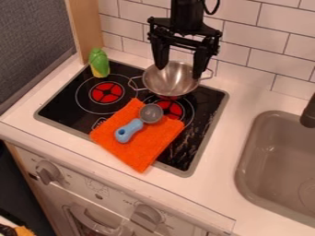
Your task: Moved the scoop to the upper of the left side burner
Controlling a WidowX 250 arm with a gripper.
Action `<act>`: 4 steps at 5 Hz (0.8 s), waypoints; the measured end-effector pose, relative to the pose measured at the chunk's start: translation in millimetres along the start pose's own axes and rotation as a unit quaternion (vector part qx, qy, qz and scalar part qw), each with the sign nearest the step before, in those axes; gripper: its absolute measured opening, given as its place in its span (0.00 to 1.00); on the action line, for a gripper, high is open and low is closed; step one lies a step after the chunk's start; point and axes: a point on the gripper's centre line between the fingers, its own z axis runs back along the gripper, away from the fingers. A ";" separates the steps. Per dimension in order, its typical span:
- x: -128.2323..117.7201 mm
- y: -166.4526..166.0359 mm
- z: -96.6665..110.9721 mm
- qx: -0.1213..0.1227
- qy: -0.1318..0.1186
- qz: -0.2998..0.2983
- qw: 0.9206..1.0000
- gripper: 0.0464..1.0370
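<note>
My gripper (179, 73) hangs above the back right of the stove, over the metal pot, with its two fingers spread wide and nothing held between them. The scoop (128, 131), with a blue handle and a grey round bowl, lies on an orange cloth (138, 155) across the front of the stove. Its bowl points to the back right. On the left side of the black stovetop (64, 108) is a burner with a red centre (106, 93).
A silver two-handled pot (168, 83) stands at the stove's back right. A green and yellow toy (98, 63) is at the back left corner. The sink (249, 159) and dark faucet (309, 113) lie right; a tiled wall rises behind.
</note>
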 end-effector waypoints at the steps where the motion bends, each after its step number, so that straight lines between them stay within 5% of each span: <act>1: -2.9 0.2 -13.0 0.001 0.017 -0.001 1.000 0.96; 2: -28.0 2.8 -19.8 0.005 0.043 -0.001 0.999 0.96; 4: -76.4 21.5 -5.4 0.022 0.019 -0.019 0.999 0.96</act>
